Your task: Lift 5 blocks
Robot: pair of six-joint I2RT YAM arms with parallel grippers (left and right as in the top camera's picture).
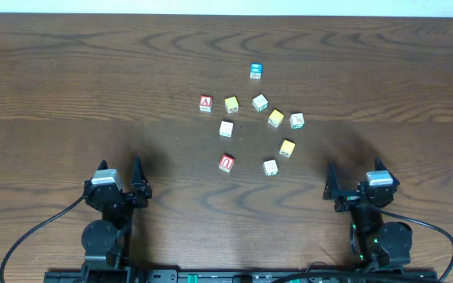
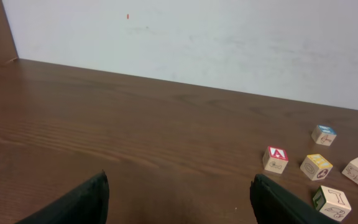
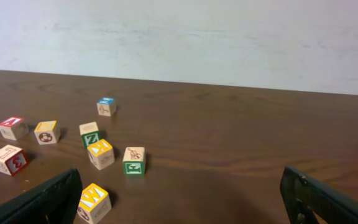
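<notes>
- On the brown table (image 1: 69,79), out ahead and between your two arms, your five blocks lie loose among a scatter of cubes, none touching another.
- Nearest you are the red U block (image 1: 226,163) and, to its right, the near cream block (image 1: 270,167). The near yellow block (image 1: 287,148) sits just beyond that cream one.
- Farther out you have the left cream block (image 1: 226,128), straight beyond the red U block, and the middle yellow block (image 1: 276,118) off to its right.
- Around them you see a red A block (image 1: 205,103) with a far yellow block (image 1: 231,104) just beside it, a far cream block (image 1: 259,102), a green-marked block (image 1: 296,120) and, farthest out, a blue block (image 1: 255,71).
- Your left gripper (image 1: 119,167) sits by the table's near edge, jaws spread wide with nothing between them.
- Your right gripper (image 1: 355,174) mirrors it on the other side, jaws even wider and empty.
- Both grippers are well apart from every block.
</notes>
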